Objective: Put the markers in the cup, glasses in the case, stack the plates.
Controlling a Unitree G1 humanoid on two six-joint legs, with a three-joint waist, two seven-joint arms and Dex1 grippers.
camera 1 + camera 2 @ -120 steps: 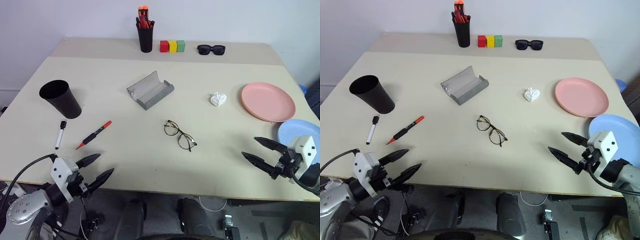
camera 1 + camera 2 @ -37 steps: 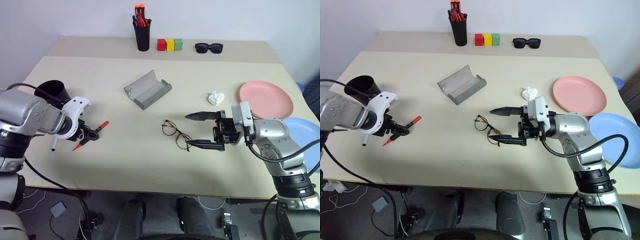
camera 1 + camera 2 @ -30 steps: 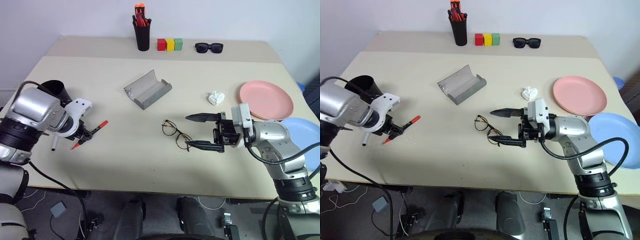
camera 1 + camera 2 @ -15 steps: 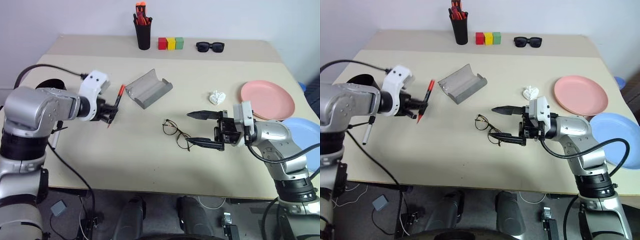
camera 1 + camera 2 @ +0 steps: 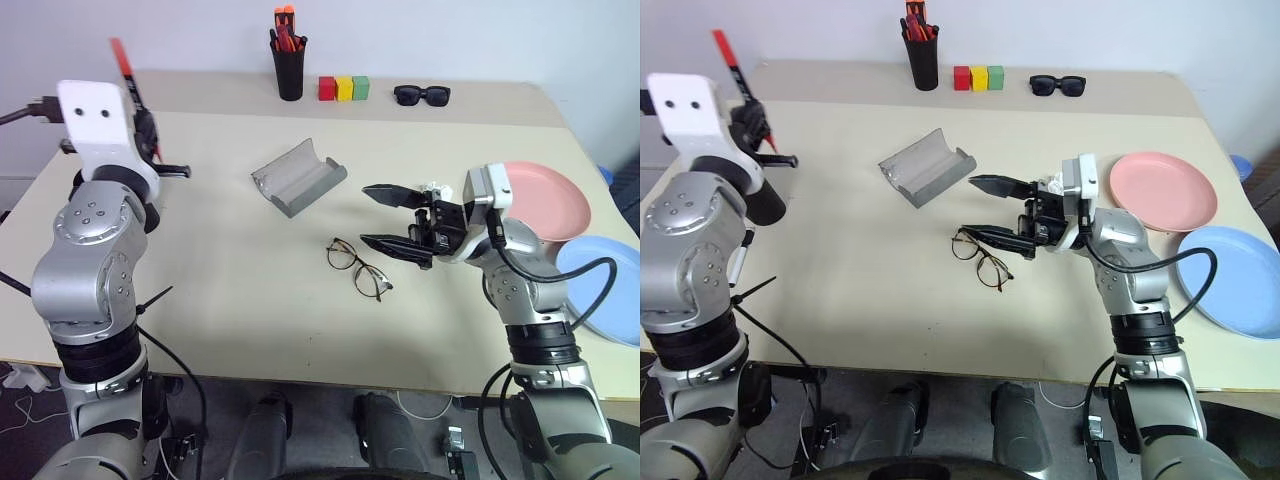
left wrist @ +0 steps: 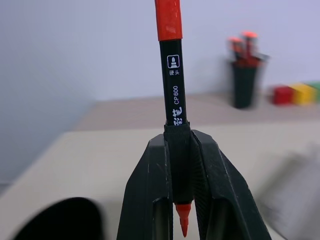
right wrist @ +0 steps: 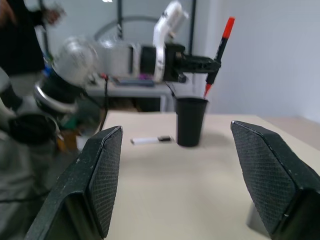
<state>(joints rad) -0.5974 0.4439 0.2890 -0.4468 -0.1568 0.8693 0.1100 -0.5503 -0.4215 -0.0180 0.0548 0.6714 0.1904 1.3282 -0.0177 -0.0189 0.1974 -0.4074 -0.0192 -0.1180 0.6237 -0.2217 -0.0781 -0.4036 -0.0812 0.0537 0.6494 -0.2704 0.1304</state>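
left gripper [image 6: 183, 190] clamped on red marker [image 6: 172, 75], upright above cup [image 7: 190, 120] at worktop's left edge | right gripper [image 5: 992, 212] wide open, empty, over glasses [image 5: 980, 258] mid-worktop

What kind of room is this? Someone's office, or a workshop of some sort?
Probably a robotics lab or test room: a plain table against a bare wall, laid with small practice items such as the colored blocks and pen holder. The right wrist view shows a cluttered bench behind.
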